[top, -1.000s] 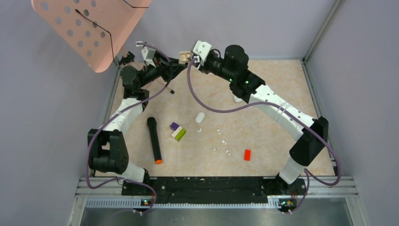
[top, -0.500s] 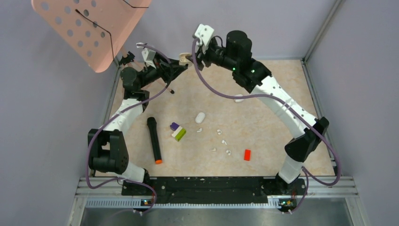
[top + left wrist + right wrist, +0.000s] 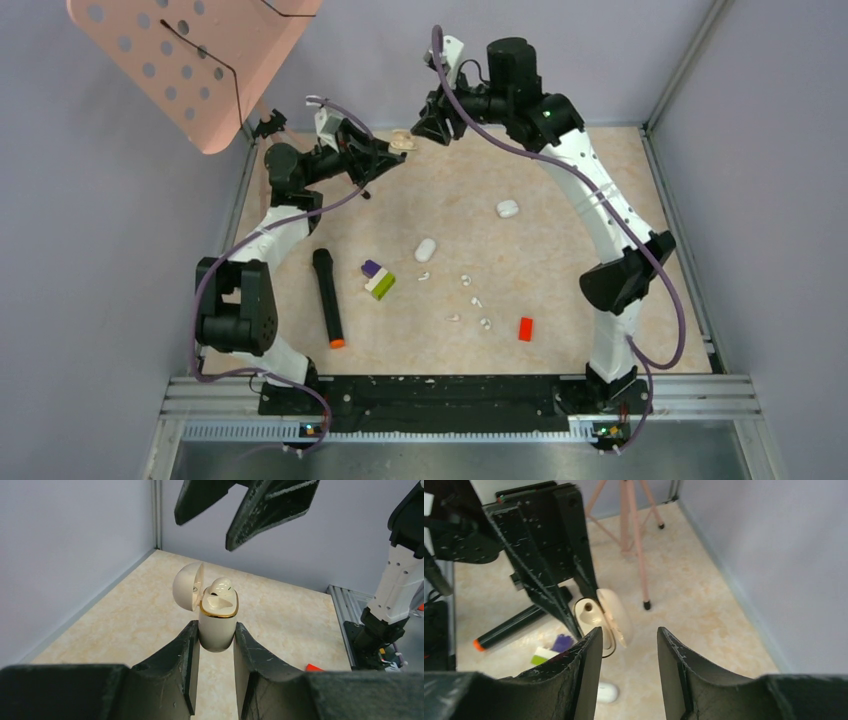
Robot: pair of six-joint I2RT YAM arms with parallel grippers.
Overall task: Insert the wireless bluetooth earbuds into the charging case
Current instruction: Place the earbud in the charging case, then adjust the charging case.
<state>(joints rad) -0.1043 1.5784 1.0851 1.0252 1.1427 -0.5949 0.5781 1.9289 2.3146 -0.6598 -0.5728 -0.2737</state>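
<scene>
**Open case held up, my free pincer just above its mouth**

My left pincer (image 3: 392, 147) was clamped on the lower body of the charging case (image 3: 217, 627). It held the case off the table with its long axis upright between the fingers and its lid (image 3: 189, 586) swung back. One earbud (image 3: 220, 586) sat in a socket with its rounded head proud of the gold rim, so I judged it not fully seated.

My right pincer (image 3: 628, 635) hung just above the case mouth, apart from it. Its jaws were spread and held nothing, and its fingers pointed nearly level, slanting across the case's axis.

The other wireless bluetooth earbuds (image 3: 485, 323) lay loose on the table, well apart from the case toward my bases. With my left pincer taken up by the case, I judged fetching them a job for the right
</scene>
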